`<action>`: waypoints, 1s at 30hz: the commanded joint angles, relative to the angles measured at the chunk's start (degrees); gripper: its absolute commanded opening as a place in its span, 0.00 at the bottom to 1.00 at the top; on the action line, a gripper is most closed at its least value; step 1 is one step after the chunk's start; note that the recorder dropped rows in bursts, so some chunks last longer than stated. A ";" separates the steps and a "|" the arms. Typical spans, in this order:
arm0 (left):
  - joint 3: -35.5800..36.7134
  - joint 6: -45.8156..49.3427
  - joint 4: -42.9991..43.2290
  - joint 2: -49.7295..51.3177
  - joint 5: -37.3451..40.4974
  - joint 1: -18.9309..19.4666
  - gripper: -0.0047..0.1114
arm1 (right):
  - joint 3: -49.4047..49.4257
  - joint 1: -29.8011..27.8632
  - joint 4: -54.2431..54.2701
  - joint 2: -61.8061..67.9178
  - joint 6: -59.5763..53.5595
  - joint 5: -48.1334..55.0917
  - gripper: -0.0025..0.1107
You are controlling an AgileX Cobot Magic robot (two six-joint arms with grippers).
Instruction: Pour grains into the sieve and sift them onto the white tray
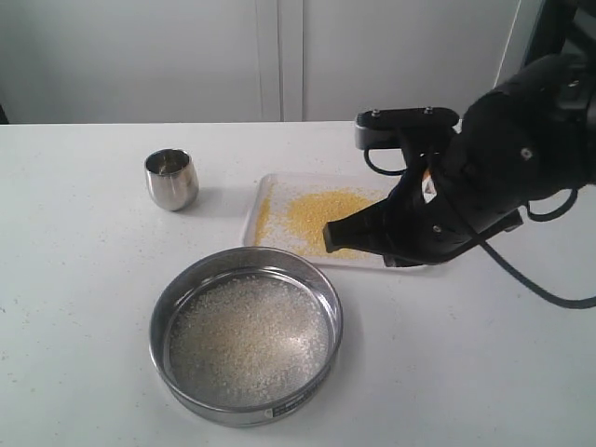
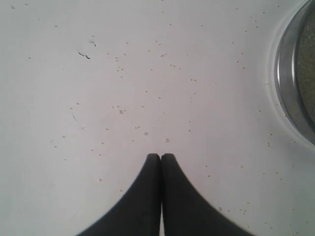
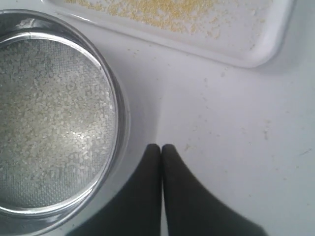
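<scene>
White tabletop [image 1: 74, 279], sifting looks done: yellow granules [image 1: 321, 212] sit on the white tray [image 1: 317, 177], rice-like grains [image 1: 247, 340] lie in the sieve [image 1: 216, 411] just beside it, left gripper [image 2: 161, 156] and right gripper [image 3: 161, 146] both pinched closed, empty; you'd just lift clear without bumping either

One sieve [image 1: 233, 410], one tray [image 1: 358, 182], one cup [image 1: 171, 180]

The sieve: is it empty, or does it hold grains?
Not empty: whitish grains cover the mesh of the sieve; yellow granules lie on the white tray.
</scene>
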 commanded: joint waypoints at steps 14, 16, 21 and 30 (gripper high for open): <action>0.24 0.14 -0.57 -0.44 0.57 0.09 0.04 | 5.86 -16.35 12.13 -9.82 -20.37 4.19 0.02; 0.24 0.14 -0.57 -0.44 0.57 0.09 0.04 | 6.82 -18.33 13.16 -11.37 -21.61 4.66 0.02; 0.24 0.14 -0.57 -0.44 0.57 0.09 0.04 | 8.31 -23.57 15.81 -15.13 -24.56 5.71 0.02; 0.24 0.14 -0.57 -0.44 0.57 0.09 0.04 | 11.00 -28.77 15.48 -24.15 -25.10 7.34 0.02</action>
